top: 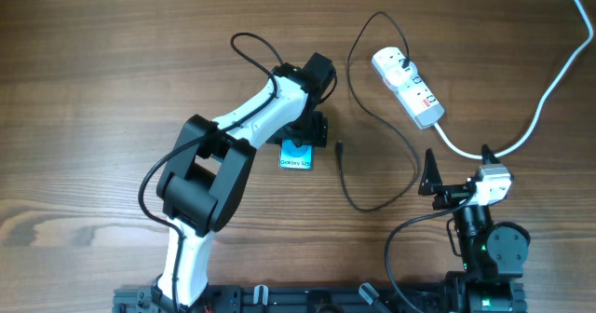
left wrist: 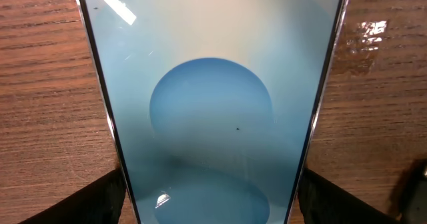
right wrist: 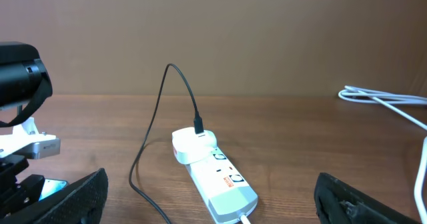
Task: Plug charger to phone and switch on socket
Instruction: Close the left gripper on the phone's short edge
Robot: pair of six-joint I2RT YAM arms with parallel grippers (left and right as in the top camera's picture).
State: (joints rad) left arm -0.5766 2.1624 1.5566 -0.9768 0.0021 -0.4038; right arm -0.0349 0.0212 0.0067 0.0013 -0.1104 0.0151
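Turquoise-screened smartphone [left wrist: 213,104] flanked by my left pincer [left wrist: 212,201], clamp unclear; right pincer [right wrist: 208,201] spread wide. Risk: unclamped, it skids under black charger plug [top: 339,149] push.

One phone [top: 296,156], one charger [top: 341,155], one socket [top: 410,88], two arms (left arm [top: 207,178], right arm [top: 486,234]).

— Where does your overhead view sit?
— Straight above the table [top: 74,89], looking down on all of it. Your left wrist view hangs very close over the phone [left wrist: 210,117], which fills the frame.
— And your right wrist view?
— Low near the table, facing level across it toward the socket [right wrist: 220,184], some way off. Overhead shows you that socket too.
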